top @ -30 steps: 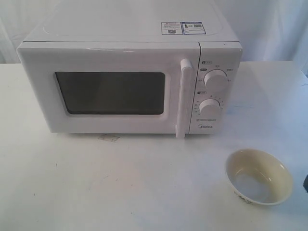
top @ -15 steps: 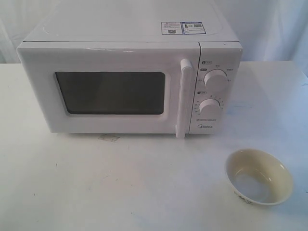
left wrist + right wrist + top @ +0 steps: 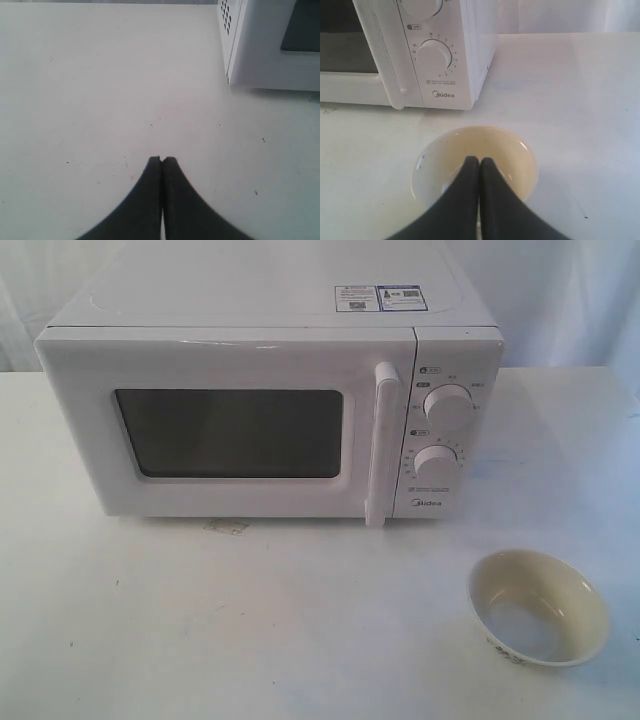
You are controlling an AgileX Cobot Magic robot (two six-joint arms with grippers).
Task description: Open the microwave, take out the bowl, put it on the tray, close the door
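Bowl: cream, glossy, empty, dark speckles outside. It sits upright on the table, near right of the microwave. Door shut. My right end effector is pressed together over the bowl. My left end effector is pressed together above the table.

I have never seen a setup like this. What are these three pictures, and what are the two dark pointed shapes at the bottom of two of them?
This is a robot with two arms, each ending in a pincer called a gripper. One picture comes from a camera standing off the arms. It shows a white microwave with its door shut, and a small cream bowl on the white table in front of it. No arm shows there. The other two pictures come from cameras on the wrists, and the dark shapes are the gripper fingers. The left gripper is shut over bare table near the oven's corner. The right gripper is shut, with the bowl just behind it. Neither holds anything.
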